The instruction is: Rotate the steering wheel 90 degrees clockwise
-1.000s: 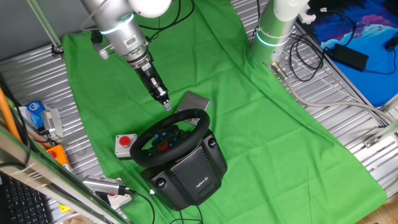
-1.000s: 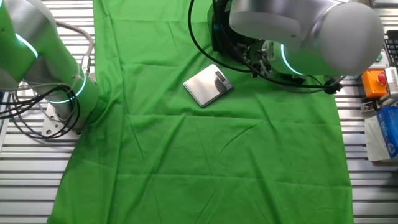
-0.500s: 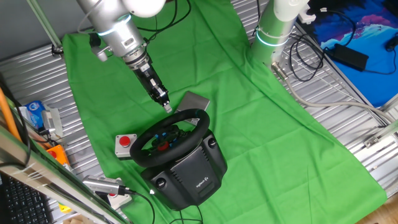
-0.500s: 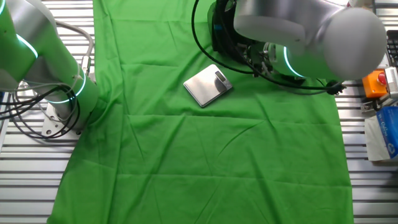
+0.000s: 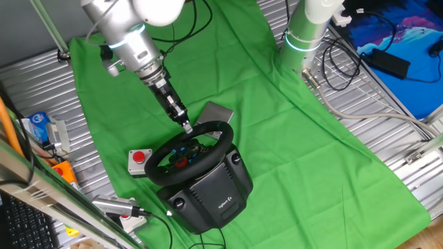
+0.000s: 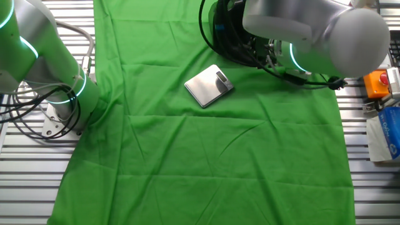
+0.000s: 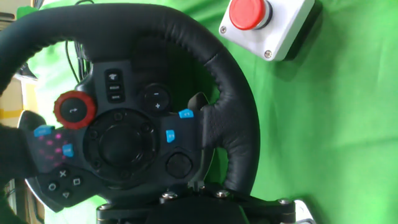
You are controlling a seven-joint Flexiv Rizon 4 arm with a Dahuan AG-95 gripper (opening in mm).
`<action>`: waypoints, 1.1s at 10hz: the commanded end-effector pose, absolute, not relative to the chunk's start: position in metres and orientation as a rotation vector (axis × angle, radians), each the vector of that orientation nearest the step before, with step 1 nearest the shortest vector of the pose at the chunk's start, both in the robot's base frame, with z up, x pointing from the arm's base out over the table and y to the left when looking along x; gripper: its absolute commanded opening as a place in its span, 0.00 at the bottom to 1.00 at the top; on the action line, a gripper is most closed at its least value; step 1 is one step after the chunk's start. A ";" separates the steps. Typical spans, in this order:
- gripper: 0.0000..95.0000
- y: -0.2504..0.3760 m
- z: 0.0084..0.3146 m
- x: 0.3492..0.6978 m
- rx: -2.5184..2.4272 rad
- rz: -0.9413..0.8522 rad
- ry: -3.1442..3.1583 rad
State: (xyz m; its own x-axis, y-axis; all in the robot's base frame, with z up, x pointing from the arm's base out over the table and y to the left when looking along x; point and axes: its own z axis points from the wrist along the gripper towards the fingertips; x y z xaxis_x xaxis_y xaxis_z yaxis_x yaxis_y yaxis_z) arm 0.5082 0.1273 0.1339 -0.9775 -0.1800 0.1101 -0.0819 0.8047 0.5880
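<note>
Black steering wheel (image 5: 190, 146) sitting centre-left | fingers (image 5: 185, 125) hovering just above its upper rim | opening: cannot tell | grey button box (image 7: 270, 25) lying upper right

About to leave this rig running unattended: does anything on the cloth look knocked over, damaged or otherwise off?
Nothing stands out. The steering wheel sits upright on its base, the grey button box lies flat beside it, and the silver plate rests flat on the green cloth, which is only creased. The gripper hangs by the rim.
</note>
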 end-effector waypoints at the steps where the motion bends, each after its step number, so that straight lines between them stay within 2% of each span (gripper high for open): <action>1: 0.00 0.132 0.129 0.515 0.204 -0.907 -2.833; 11: 0.00 0.134 0.119 0.542 0.220 -0.912 -2.859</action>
State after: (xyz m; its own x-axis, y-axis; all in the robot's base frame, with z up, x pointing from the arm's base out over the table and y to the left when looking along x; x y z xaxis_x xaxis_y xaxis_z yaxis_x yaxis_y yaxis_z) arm 0.5431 0.1336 0.1191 -0.9805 -0.1782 0.0824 -0.0979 0.8075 0.5817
